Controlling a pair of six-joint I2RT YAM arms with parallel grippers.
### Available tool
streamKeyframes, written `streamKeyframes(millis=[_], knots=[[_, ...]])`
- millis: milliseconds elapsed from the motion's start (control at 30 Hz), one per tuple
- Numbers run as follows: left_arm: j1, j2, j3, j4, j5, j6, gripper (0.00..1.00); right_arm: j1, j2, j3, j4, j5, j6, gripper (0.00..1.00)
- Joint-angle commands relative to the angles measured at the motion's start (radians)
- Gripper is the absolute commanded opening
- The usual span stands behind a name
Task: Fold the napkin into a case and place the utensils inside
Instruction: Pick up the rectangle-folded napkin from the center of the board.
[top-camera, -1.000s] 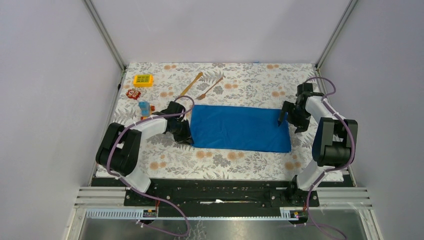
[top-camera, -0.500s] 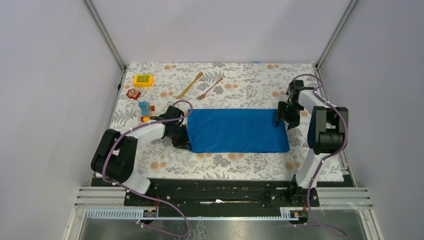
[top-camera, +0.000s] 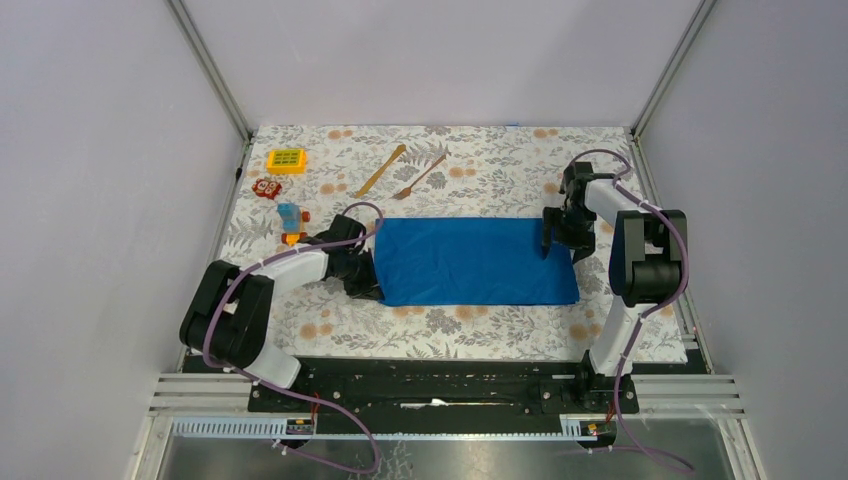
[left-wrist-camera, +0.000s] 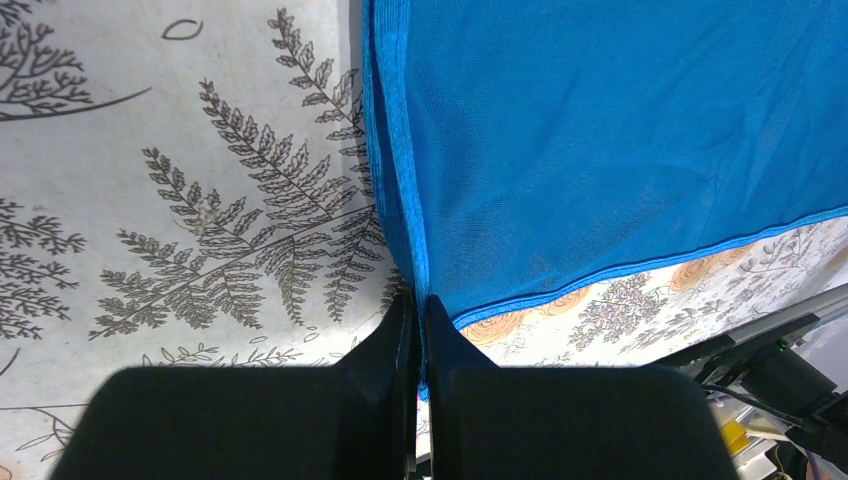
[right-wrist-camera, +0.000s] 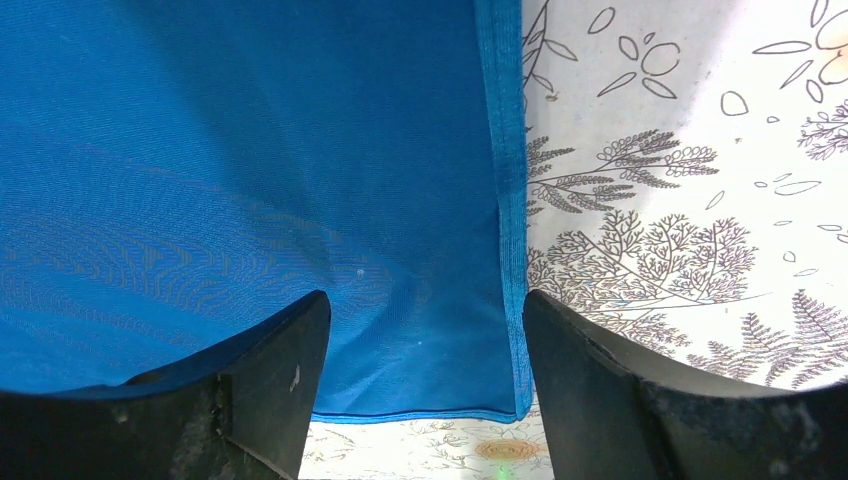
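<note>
left claw (left-wrist-camera: 415, 312) clenched, apparently pinching napkin (top-camera: 480, 262) left hem; right claw (right-wrist-camera: 420, 305) spread wide over its right edge.

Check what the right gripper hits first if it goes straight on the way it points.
The napkin, near its right-end corner. The right gripper points down with jaws open astride the cloth's edge. Height above it is unclear.

- Walls (top-camera: 430, 50): plain pale lilac-grey, on three sides.
- Frame posts (top-camera: 210, 70): aluminium, slanting at both far corners.
- Worktop (top-camera: 500, 165): grey-leaf, orange-flower print covering.
- Light: soft, even.
</note>
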Motion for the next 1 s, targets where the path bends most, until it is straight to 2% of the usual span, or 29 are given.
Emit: streamKeyframes(millis=[0,500,767,967], knots=[[0.002,-0.026,-0.029,0.041,0.004,-0.008,0.0,0.018,0.006,0.007,-0.026,0.038,0.003,0.78],[0.002,-0.074,-0.039,0.031,-0.015,-0.015,0.0,0.019,0.04,-0.051,0.043,0.006,0.01,0.7],[0.002,-0.089,-0.052,0.04,-0.016,-0.029,0.0,0.042,0.001,-0.106,0.116,0.064,0.031,0.52],[0.002,-0.097,-0.063,0.044,-0.017,-0.034,0.0,0.081,0.034,-0.105,0.116,0.134,0.033,0.34]])
